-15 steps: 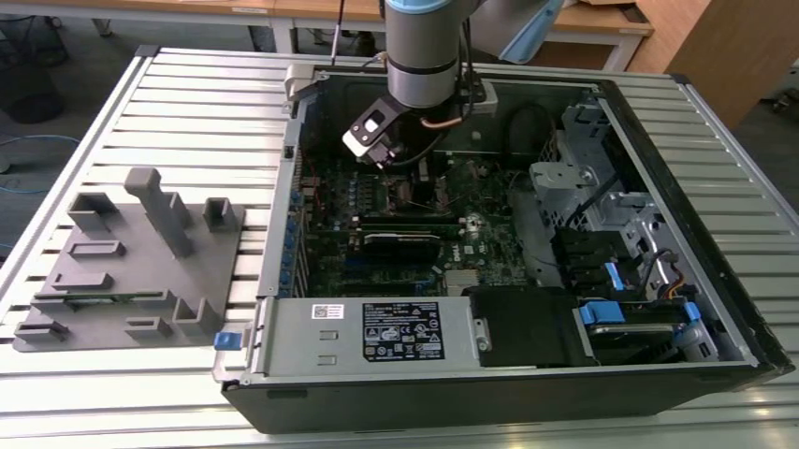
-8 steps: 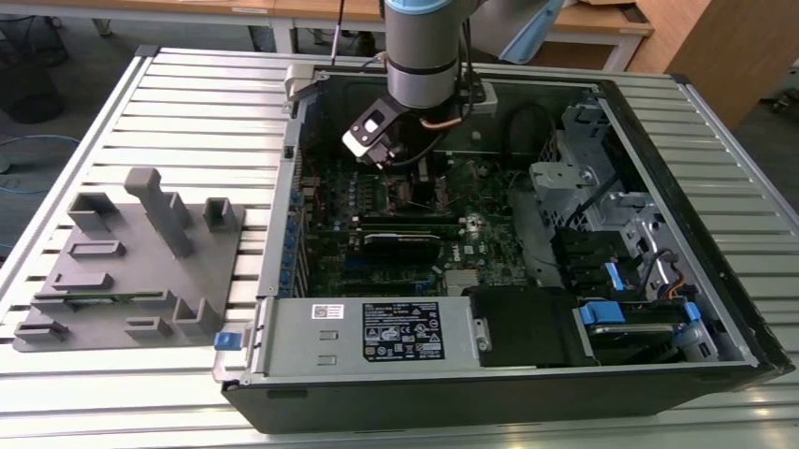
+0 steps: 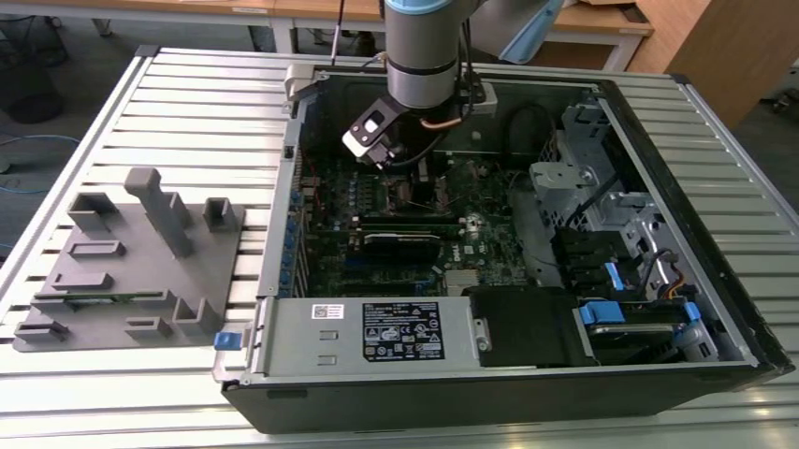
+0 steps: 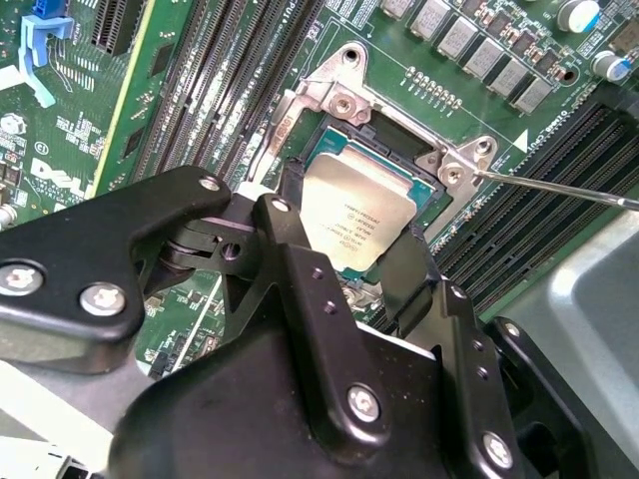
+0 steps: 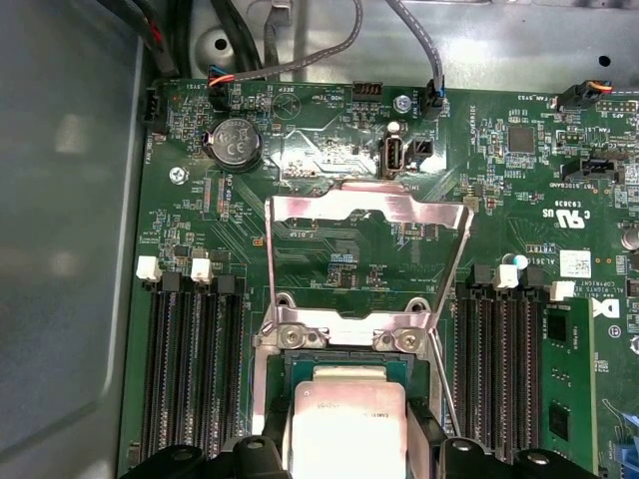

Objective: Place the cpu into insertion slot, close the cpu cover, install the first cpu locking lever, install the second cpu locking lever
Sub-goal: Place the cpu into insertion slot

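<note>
exterior: high, wide | both wrist views: near cpu [image 4: 356, 215], seemingly downward

Ribbed silvery metal table [image 3: 187, 103] filling the frame, open black computer case [image 3: 500, 407] lying on its side centre-right, grey pegged fixture block [image 3: 138, 271] at left, beside the case
</note>
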You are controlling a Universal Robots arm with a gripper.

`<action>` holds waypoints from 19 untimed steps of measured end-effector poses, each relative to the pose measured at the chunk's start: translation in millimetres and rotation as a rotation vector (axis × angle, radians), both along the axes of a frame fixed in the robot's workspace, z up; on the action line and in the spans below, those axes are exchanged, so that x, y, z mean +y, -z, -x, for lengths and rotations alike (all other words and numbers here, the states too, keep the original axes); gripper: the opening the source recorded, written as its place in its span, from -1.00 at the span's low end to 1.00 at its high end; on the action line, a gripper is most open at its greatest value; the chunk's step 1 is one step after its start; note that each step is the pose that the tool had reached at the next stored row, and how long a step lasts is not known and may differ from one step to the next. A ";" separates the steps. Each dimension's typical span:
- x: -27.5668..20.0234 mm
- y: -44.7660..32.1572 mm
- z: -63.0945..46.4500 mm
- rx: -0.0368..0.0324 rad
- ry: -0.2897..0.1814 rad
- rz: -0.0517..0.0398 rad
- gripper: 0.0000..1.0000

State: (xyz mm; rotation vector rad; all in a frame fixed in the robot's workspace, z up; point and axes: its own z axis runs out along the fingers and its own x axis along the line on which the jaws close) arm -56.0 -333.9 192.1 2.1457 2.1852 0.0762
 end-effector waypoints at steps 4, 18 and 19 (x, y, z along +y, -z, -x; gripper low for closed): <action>0.0 0.0 0.0 0.0000 0.000 -0.0001 0.08; 0.0 -1.1 0.0 -0.0001 0.000 -0.0004 0.08; 0.0 -1.1 0.0 -0.0001 0.000 -0.0004 0.08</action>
